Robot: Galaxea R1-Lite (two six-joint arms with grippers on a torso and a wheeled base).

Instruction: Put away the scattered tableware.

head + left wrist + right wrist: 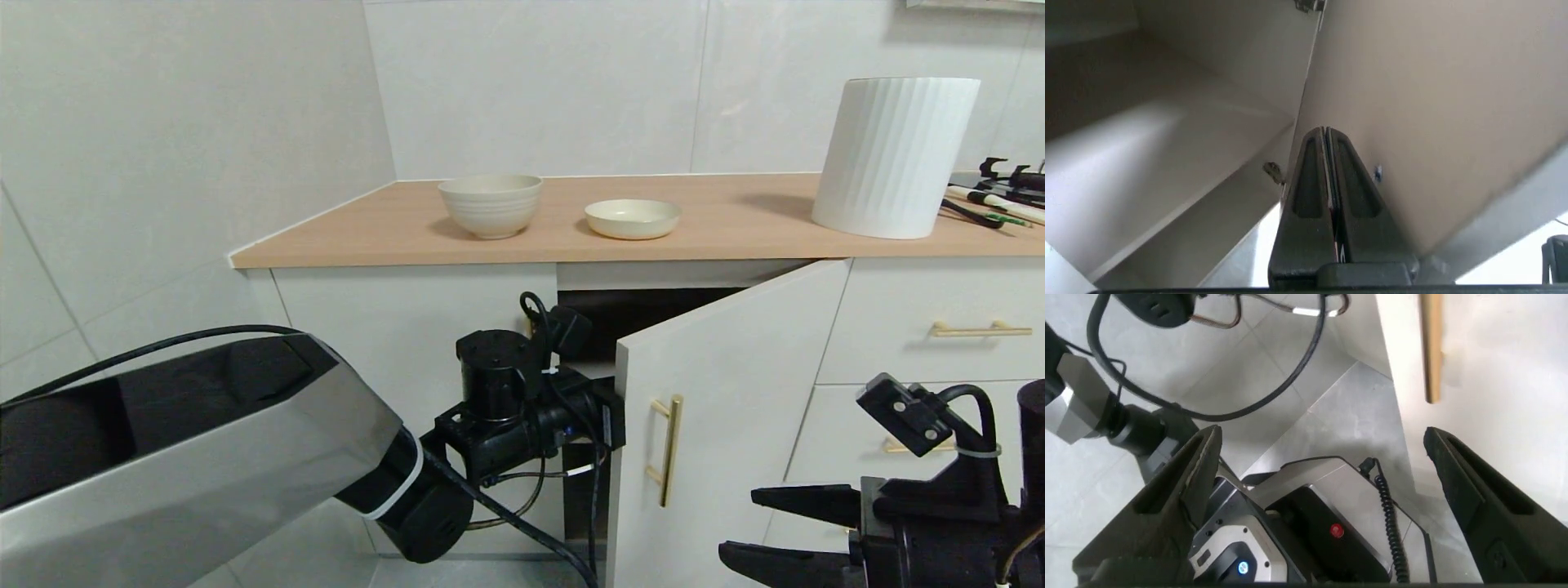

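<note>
Left hand (pixel 1325 135), clenched on nothing, lies against the open cabinet door's (pixel 727 392) inner face. Right hand (pixel 739 523) is released, low beside that door. Round bowl (pixel 491 204) and dish (pixel 632 218) stand upright, mouths up, toward the worktop's (pixel 735 216) left end, well above both hands.

I can read no text, label, number or sign on anything from my station. The one candidate is a small blue mark (pixel 1378 173) on the inner face of the cupboard door (pixel 1437 98), and it is too small for me to make out.
</note>
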